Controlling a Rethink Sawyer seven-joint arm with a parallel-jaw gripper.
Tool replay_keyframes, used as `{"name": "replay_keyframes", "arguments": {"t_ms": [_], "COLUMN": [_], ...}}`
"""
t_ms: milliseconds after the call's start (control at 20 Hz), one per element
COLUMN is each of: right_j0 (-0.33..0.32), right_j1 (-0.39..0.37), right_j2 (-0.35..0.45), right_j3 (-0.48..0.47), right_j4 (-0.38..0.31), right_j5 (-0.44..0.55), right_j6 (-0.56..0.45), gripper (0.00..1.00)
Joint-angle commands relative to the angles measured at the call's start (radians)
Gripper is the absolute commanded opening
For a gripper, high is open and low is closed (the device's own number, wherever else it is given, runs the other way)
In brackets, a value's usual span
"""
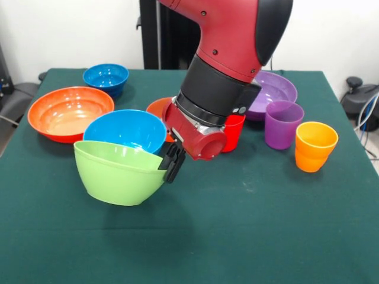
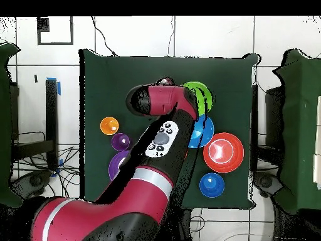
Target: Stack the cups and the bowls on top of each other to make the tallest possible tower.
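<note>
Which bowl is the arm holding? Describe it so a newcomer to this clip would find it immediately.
Start from the red arm coming down over the green table in the front view and follow it to its black tool. The tool grips the rim of a lime green bowl, tilted and lifted, just in front of the light blue bowl. It is the only green bowl.

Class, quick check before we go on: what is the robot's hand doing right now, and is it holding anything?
Hand: closed on the rim of the lime green bowl, which hangs tilted and looks lifted off the table.
</note>
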Motion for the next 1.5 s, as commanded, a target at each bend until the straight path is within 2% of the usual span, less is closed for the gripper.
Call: {"name": "replay_keyframes", "arguments": {"t_ms": [50, 200, 400, 600, 1000, 1100, 1250, 1400, 1500], "right_j0": [-0.010, -0.027, -0.041, -0.034, -0.024, -0.016, -0.027, -0.055, -0.086], "right_j1": [0.060, 0.055, 0.044, 0.064, 0.097, 0.100, 0.085, 0.052, 0.027], "right_j2": [0.077, 0.106, 0.139, 0.136, 0.114, 0.105, 0.129, 0.166, 0.203], "right_j3": [0.008, 0.011, 0.036, 0.000, -0.016, 0.008, 0.077, 0.147, 0.185], "right_j4": [0.053, 0.043, -0.024, -0.091, -0.029, 0.001, 0.039, 0.051, 0.033], "right_j5": [0.094, 0.077, 0.037, 0.037, 0.000, -0.033, -0.145, -0.232, -0.278], "right_j6": [0.113, 0.054, -0.066, -0.161, 0.001, 0.069, 0.143, 0.150, 0.109], "gripper": [0.00, 0.00, 0.00, 0.00, 0.00, 0.00, 0.00, 0.00, 0.00]}}
